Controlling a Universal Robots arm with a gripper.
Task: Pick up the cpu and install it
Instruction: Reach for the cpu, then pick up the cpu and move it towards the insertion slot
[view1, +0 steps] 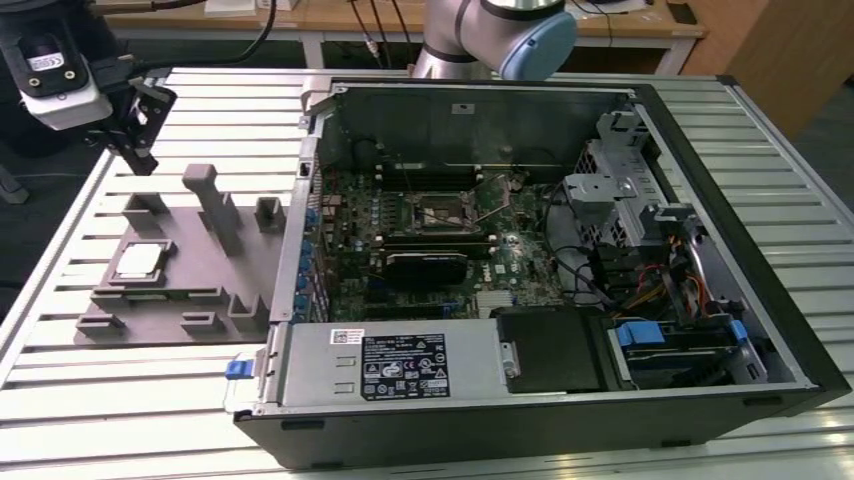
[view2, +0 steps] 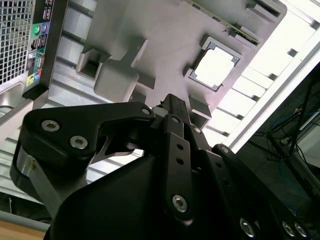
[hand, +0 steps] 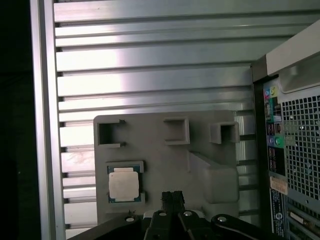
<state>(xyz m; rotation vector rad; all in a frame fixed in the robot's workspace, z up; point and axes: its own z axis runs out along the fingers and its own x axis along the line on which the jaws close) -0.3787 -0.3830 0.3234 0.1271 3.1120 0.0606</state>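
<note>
In the exterior view, a slatted metal worktop (view1: 80, 420) carries a grey fixture tray (view1: 200, 272) and, just beside it on the exterior view's right, an open computer case (view1: 781, 260). The cpu (view1: 140, 262) lies flat in a square recess of the tray, silver top up. Inside the case the motherboard's socket (view1: 447, 212) sits open, well apart from the chip. The arm (view1: 501, 30) rises behind the case. The jaws hang above the tray's far corner on the exterior view's left, clear of the cpu and touching nothing.

In the second wrist view, the black linkage of the jaws takes up the foreground. Beyond their tips the cpu (view2: 215, 67) rests in its recess on the tray (view2: 165, 30), framed by low grey walls. The rear panel of the case (view2: 15, 35) stands to one side, on the worktop (view2: 65, 80).

In the first wrist view, the cpu (hand: 123, 183) lies in the tray (hand: 155, 165) near the tips of the jaws, which sit off to its side rather than over it. The tips seem drawn close together with nothing between them, though so little of them shows that this is not certain. The case (hand: 300, 140) stands beside the tray on the worktop (hand: 150, 75).
</note>
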